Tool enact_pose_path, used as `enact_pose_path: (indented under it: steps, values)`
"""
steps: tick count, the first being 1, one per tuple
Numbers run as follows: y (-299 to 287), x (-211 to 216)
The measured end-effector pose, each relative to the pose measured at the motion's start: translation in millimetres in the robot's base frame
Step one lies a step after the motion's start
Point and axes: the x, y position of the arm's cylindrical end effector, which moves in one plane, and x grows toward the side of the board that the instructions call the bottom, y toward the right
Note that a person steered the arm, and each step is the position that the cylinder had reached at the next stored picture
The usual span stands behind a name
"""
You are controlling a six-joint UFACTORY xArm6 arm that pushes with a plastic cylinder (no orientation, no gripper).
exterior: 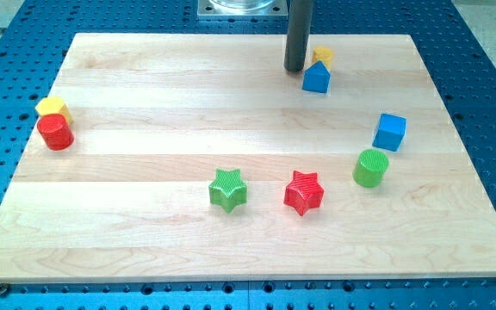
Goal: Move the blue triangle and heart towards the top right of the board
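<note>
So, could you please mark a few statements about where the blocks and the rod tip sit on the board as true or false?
1. My tip stands just to the view's left of the blue triangle. True.
2. The yellow heart lies at the view's bottom, by the stars. False: it sits near the view's top, right behind the blue triangle.
3. The green star is to the view's left of the red star. True.
4. The red cylinder is next to the blue cube. False: it is at the view's left beside a yellow block; the green cylinder neighbours the cube.
</note>
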Motion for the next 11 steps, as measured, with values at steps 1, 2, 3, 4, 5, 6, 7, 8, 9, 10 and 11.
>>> enact_pose_path:
  steps: [1, 2, 3, 4, 5, 6, 7, 8, 9, 10, 11]
  values:
    - [56.4, -14.8]
    - [53.9, -8.0]
    - [-8.9, 8.2]
    - [-34.9, 47.5]
    - [50.1, 49.9]
    - [112.1, 30.8]
    - [133.3, -13.3]
    - [133.6, -33.7]
    - [120.6, 29.4]
    - [76.7, 27.7]
    - [72.9, -5.6]
